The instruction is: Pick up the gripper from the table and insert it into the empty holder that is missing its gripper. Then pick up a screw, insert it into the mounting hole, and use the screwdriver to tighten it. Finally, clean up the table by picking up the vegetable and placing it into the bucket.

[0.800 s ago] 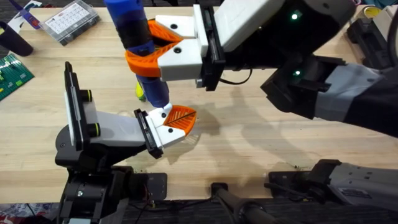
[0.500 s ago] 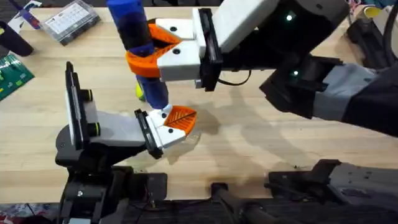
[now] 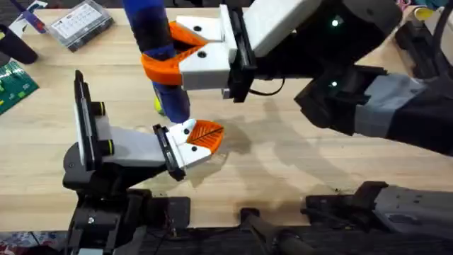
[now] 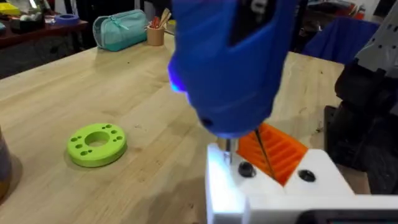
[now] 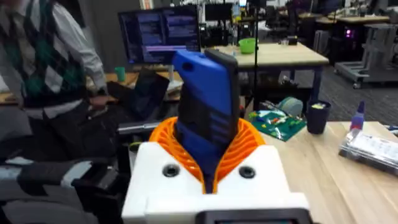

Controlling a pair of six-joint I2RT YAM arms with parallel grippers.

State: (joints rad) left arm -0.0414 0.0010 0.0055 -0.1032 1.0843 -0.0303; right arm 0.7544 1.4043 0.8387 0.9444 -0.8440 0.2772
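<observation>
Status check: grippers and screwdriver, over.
Right gripper shut on the screwdriver, held upright. Bit down at the left gripper. Lime-green disc lies clear of it.

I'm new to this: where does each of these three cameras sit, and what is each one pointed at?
Overhead: above the table, looking down on both arms; right tool holds the blue screwdriver.
Left wrist: on the left arm, facing the screwdriver tip over its own tool.
Right wrist: on the right arm, facing the screwdriver it grips.
All share the screwdriver.
</observation>
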